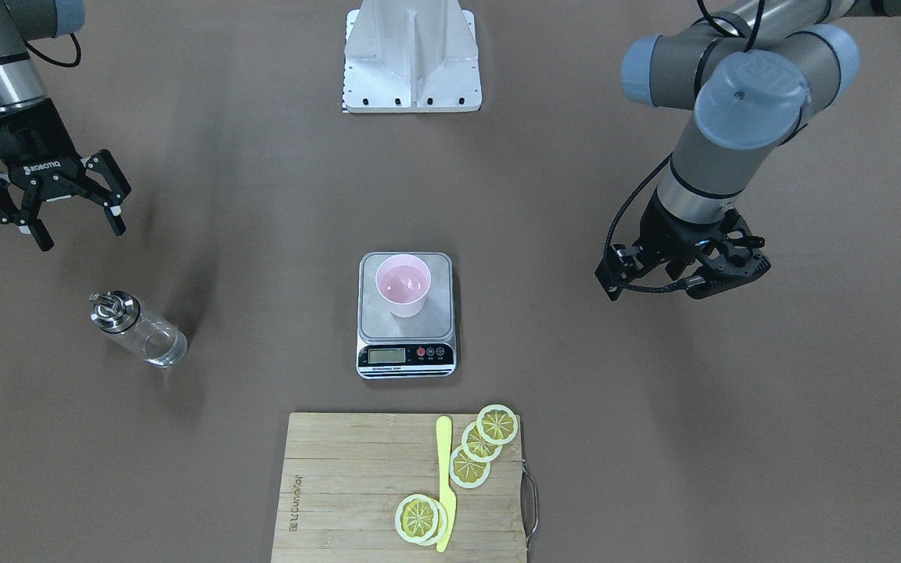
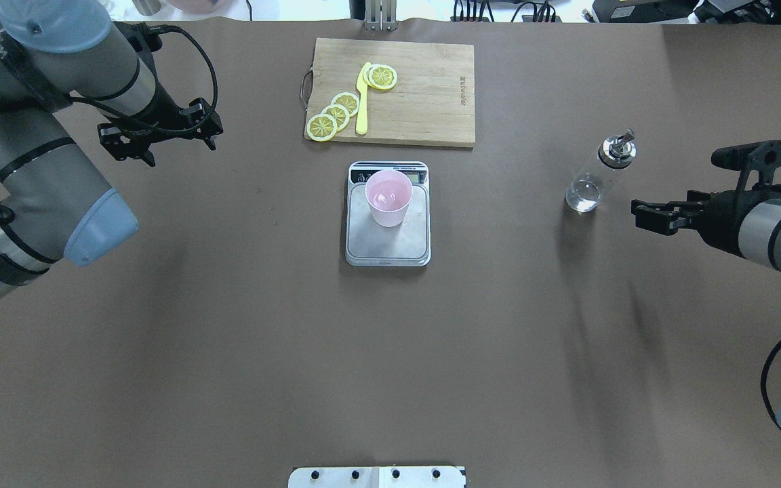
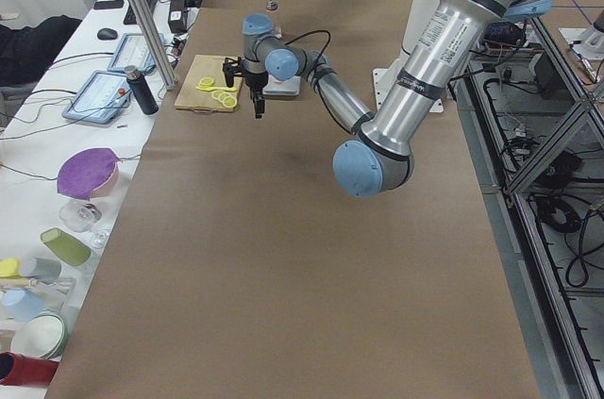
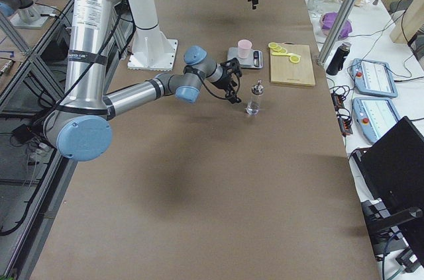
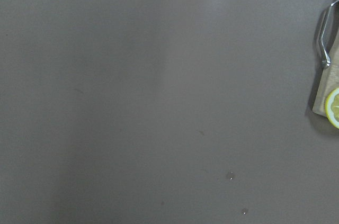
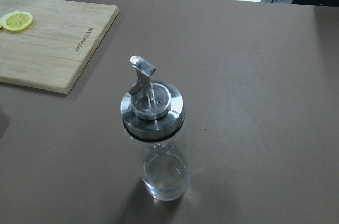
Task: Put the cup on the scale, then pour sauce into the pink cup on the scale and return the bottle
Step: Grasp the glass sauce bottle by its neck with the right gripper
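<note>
Exterior front-facing had the cup (image 1: 402, 283) seated on the scale (image 1: 436, 314) for weighing; right gripper (image 1: 80, 232) hovered spread near the upright bottle (image 1: 139, 330), seemingly ready to grab.

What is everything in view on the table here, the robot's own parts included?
cup: one, pale pink, upright on the scale
scale: one, silver with black front, table centre
bottle: one, clear glass with metal pourer, upright near the right gripper
cutting board: one, bamboo, beyond the scale
lemon slices: five, yellow, on the board
knife: one, yellow, among the slices
base plate: one, white, robot's edge
left gripper: black, jaws open, empty
right gripper: black, jaws open, empty
</note>
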Robot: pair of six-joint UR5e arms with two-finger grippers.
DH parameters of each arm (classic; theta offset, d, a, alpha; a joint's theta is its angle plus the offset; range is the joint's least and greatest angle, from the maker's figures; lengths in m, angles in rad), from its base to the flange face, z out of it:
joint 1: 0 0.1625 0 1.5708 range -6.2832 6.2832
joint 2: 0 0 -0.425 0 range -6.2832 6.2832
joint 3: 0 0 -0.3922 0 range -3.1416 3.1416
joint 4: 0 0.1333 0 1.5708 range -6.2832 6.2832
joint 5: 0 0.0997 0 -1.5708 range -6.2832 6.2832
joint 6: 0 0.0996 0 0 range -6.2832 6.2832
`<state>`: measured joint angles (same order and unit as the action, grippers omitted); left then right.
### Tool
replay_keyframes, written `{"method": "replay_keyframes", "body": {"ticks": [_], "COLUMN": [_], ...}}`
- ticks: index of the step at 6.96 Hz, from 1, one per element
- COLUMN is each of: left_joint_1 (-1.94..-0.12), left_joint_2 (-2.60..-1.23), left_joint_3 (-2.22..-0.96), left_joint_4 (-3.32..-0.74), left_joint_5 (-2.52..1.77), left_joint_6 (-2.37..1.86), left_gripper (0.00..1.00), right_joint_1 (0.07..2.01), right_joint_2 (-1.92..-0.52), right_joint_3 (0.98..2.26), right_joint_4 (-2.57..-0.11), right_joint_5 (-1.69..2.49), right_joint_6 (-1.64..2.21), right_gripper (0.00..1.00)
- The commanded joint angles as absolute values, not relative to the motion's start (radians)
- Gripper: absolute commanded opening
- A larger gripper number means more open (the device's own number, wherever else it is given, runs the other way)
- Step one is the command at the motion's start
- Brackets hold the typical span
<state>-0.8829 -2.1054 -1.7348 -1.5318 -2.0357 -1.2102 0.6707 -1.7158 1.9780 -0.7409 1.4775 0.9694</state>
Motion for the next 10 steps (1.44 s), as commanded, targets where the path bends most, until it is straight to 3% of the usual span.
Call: {"method": "replay_keyframes", "body": {"ticks": [1, 6, 8, 10], "left_joint_1": [-0.882, -0.876, -0.876, -0.876], "left_joint_2": [-2.092, -2.089, -2.091, -2.089], "left_joint_3": [-1.733, -1.727, -1.727, -1.726], "left_joint_4": [-1.534, -1.537, -1.534, -1.534], "left_joint_5": [-2.034, -2.033, -2.033, -2.033], "left_joint_6": [-1.209, -1.212, -1.213, -1.213], "left_gripper": [0.99, 0.99, 0.99, 0.99], "right_joint_1": [0.541, 0.515, 0.518, 0.531], "right_joint_2": [-1.621, -1.537, -1.499, -1.466], "right_joint_3": [1.870, 1.720, 1.584, 1.574], "right_joint_4": [-0.690, -0.671, -0.515, -0.515], "right_joint_5": [1.239, 1.106, 1.106, 1.104], "right_joint_6": [1.025, 1.019, 0.988, 0.937], "right_gripper": [1.00, 1.00, 1.00, 1.00]}}
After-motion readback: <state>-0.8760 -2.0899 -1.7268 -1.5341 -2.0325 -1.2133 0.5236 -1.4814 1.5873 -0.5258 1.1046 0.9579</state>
